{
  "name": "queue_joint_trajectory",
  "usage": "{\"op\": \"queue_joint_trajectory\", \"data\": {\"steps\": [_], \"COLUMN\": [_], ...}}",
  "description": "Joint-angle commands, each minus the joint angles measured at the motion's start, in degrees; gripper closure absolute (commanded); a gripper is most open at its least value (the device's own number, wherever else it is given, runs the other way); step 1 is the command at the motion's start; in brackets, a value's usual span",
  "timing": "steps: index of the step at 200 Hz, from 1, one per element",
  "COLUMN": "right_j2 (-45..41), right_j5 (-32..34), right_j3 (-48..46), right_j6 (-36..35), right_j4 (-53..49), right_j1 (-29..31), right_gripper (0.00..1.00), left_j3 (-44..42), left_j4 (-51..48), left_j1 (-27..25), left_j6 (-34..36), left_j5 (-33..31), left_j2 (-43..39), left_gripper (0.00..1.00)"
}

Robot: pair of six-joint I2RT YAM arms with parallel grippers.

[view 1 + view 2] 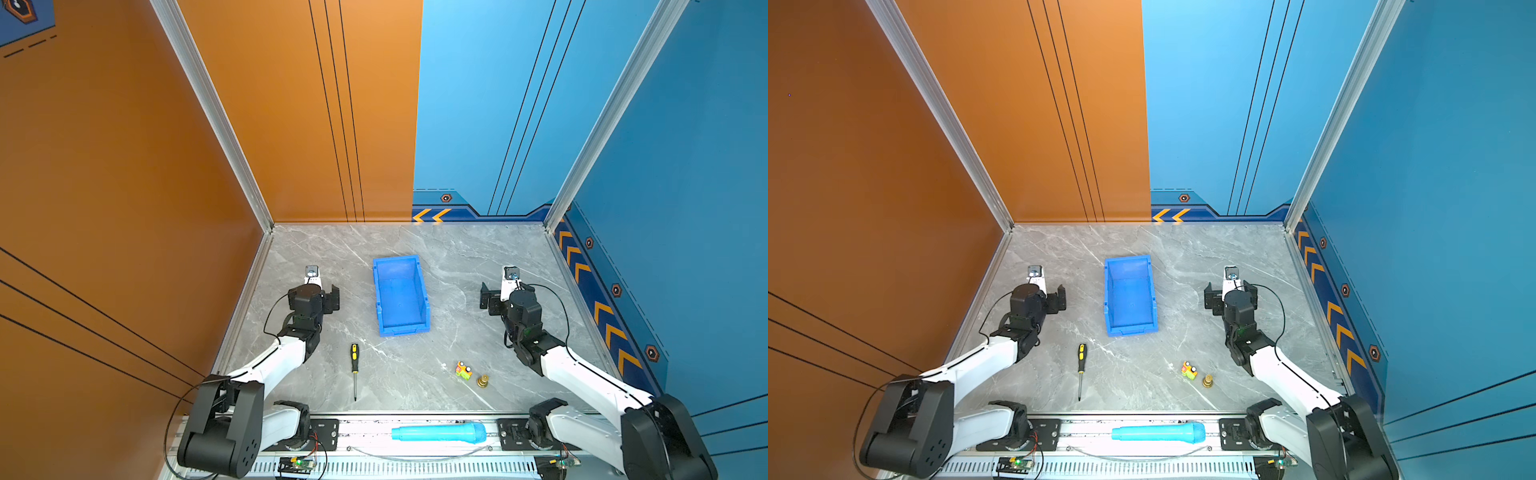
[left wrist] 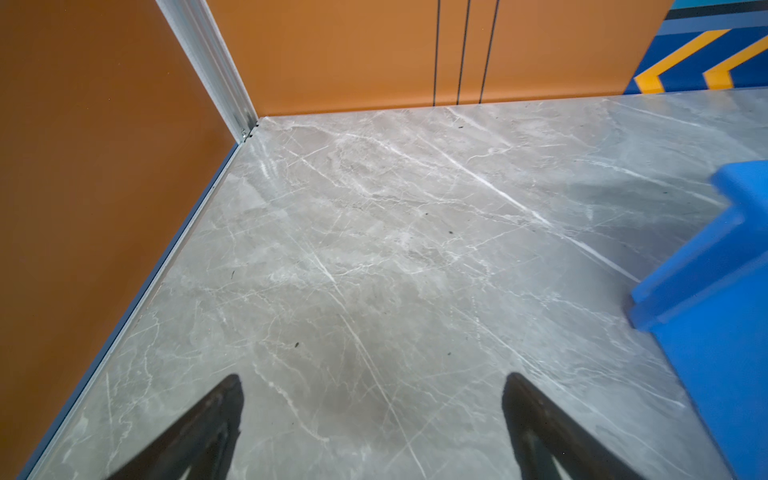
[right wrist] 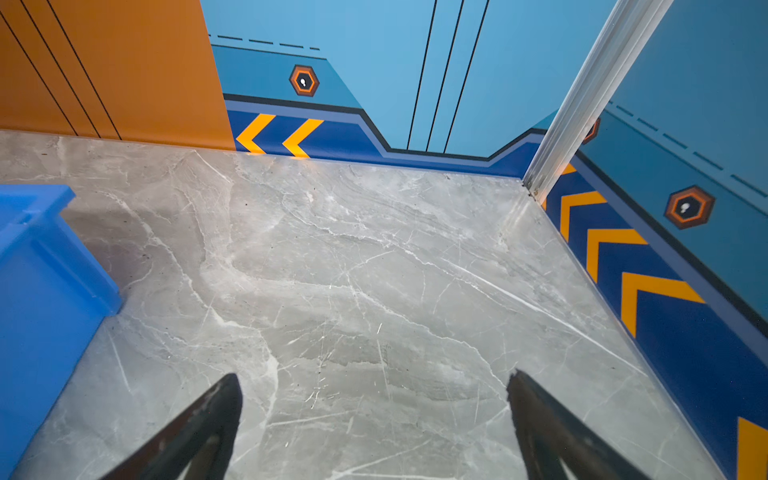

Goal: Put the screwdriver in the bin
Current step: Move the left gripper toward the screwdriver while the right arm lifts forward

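Looking down in a top view, I find the screwdriver (image 1: pixel 354 370) lying flat on the counter (image 1: pixel 457 270), its handle toward the bin (image 1: pixel 405 331) and its shaft toward my base. It is near the bin's low front lip but apart from it. It lies closer to my left arm (image 1: pixel 282 355), so I judge that side should fetch it. The bin stands empty between my arms with its lipped end facing me, which suits a drop from above. A small toy (image 1: pixel 463 370) and a brass piece (image 1: pixel 482 381) lie off to the right, no part of this job.

From the left wrist, my left claw (image 2: pixel 374 378) is spread wide over bare counter and holds nothing. Only the bin's corner shows here, no screwdriver.

From the right wrist, my right claw (image 3: pixel 374 376) is likewise spread and empty, with the bin off to one side of it
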Motion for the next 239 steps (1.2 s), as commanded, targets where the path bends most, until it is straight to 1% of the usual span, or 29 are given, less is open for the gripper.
{"op": "queue_joint_trajectory", "data": {"steps": [1, 21, 36, 51, 71, 75, 93, 106, 116, 130, 154, 178, 201, 225, 228, 239], "right_j2": [-3.94, -7.04, -8.86, -10.17, -10.01, -9.69, -7.32, -5.24, -3.86, -2.48, -1.47, -0.57, -0.44, -2.48, -2.68, -2.96], "right_j5": [5.67, 6.83, 8.8, 8.72, 6.36, 5.74, 3.21, -0.58, -3.81, -6.54, -6.03, -7.35, -8.45, -9.36, -9.54, -10.73], "right_j3": [4.01, 6.61, 8.05, 9.77, 12.77, 13.63, 18.16, 20.29, 21.38, 22.1, 21.55, 21.48, 21.64, 21.1, 20.96, 20.5], "right_j6": [-1.45, 0.6, 3.77, 6.58, 8.73, 9.09, 10.55, 11.0, 11.82, 12.61, 13.92, 13.36, 12.8, 11.32, 11.01, 9.94], "right_j4": [-11.23, -16.43, -19.55, -23.16, -29.33, -30.83, -38.22, -42.1, -44.18, -45.25, -45.35, -45.1, -44.88, -42.45, -41.99, -40.54], "right_j1": [2.19, 3.77, 4.57, 5.01, 5.57, 5.61, 6.27, 6.77, 7.27, 8.46, 11.49, 13.77, 16.19, 18.95, 20.65, 21.95], "right_gripper": [0.0, 0.0, 0.0, 0.0, 0.0, 0.0, 0.0, 0.0, 0.0, 0.0, 0.0, 0.0, 0.0, 0.0, 0.0, 0.0], "left_j3": [2.95, 5.37, 8.25, 10.41, 11.67, 12.04, 14.28, 16.07, 17.41, 18.85, 21.56, 24.22, 25.11, 26.5, 26.57, 26.48], "left_j4": [-9.78, -16.05, -22.53, -27.41, -30.48, -32.79, -37.66, -41.42, -44.19, -46.67, -50.96, -54.19, -55.55, -57.6, -57.68, -57.66], "left_j1": [-2.03, -4.02, -5.14, -6.2, -7.66, -8.02, -10.23, -11.93, -12.83, -14.46, -18.11, -20.97, -21.97, -22.21, -22.19, -22.28], "left_j6": [-0.3, -3.27, -6.94, -9.07, -11.61, -12.41, -16.45, -19.58, -22.24, -24.94, -28.37, -31.21, -33.01, -33.95, -34.07, -34.83], "left_j5": [-3.28, -4.09, -5.75, -6.26, -5.69, -5.51, -6.92, -8.78, -8.73, -7.75, -8.46, -8.17, -5.03, -2.36, -1.91, -0.12], "left_j2": [-3.31, -5.41, -6.42, -7.12, -9.03, -9.45, -10.18, -9.71, -9.24, -8.37, -6.3, -4.49, -2.97, -0.09, 0.38, 2.1], "left_gripper": [0.02, 0.02, 0.02, 0.02, 0.02, 0.02, 0.02, 0.02, 0.02, 0.02, 0.02, 0.02, 0.02, 0.02, 0.02, 0.02]}}
